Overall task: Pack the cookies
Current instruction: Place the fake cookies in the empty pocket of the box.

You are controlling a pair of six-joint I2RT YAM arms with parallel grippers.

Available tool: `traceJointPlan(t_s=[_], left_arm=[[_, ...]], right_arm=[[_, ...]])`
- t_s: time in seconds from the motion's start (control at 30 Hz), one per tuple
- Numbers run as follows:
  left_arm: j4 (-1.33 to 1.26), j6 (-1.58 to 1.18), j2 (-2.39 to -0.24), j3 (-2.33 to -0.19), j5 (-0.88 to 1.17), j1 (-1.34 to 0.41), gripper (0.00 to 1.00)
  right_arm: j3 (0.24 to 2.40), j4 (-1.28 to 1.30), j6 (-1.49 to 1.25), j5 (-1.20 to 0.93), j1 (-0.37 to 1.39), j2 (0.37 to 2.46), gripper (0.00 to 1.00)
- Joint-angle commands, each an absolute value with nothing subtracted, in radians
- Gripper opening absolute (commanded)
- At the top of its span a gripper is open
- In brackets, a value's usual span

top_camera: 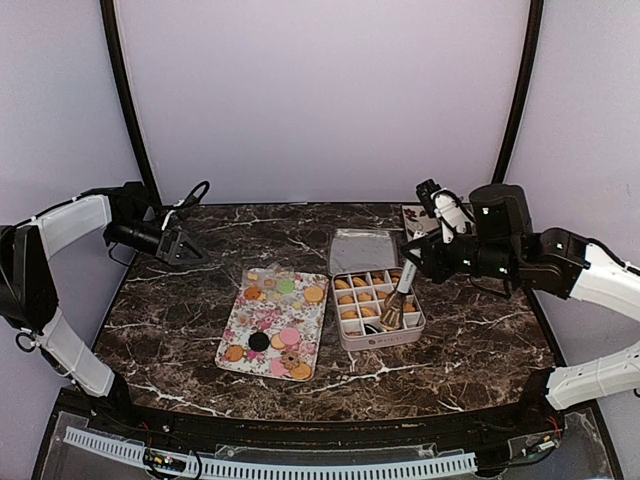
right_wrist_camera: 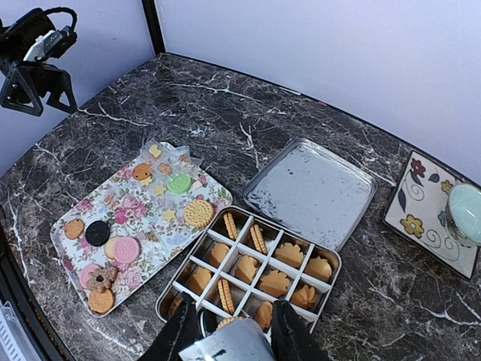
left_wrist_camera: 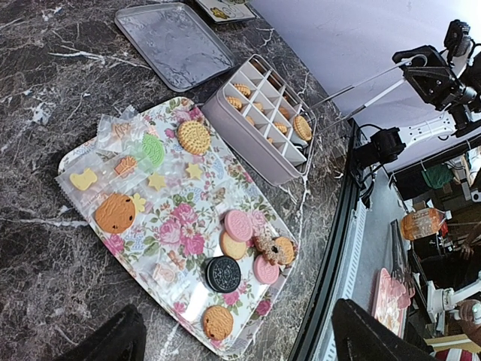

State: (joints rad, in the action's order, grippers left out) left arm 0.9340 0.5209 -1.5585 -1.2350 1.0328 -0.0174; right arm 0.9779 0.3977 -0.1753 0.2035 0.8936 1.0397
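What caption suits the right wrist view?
Divided metal tin of golden-tan cookies beside a floral rectangular tray of assorted cookies.

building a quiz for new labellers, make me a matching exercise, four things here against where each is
Things:
1. round black sandwich cookie
2. flat silver metal lid
3. shiny metal tongs
4. golden leaf-shaped cookies

Places:
A. in the pale divided box
B. tips down at that box
C. on the dark marble table, beyond the box
D. on the floral tray

Pairs: 1-D, 2-C, 3-B, 4-A
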Motion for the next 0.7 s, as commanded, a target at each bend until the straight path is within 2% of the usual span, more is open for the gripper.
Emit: traceJointPlan(t_s=[0.0, 0.37, 0.67], left_arm=[[0.967, 0.544, -1.551, -1.249, 1.047, -0.022, 0.88], [0.983, 0.555, -1.552, -1.257, 1.049, -0.022, 0.88], [0.993, 0.554, -1.554, -1.270, 1.039, -0.021, 0.88]], right_arm=[[1.061, 0.317, -0.179, 0.180, 0.888, 1.045, 0.31], [1.140, 0.204, -0.200, 0.036, 0.890, 1.160, 0.32], [1.248, 0.048, -0.205, -0.003, 1.017, 1.434, 0.34]])
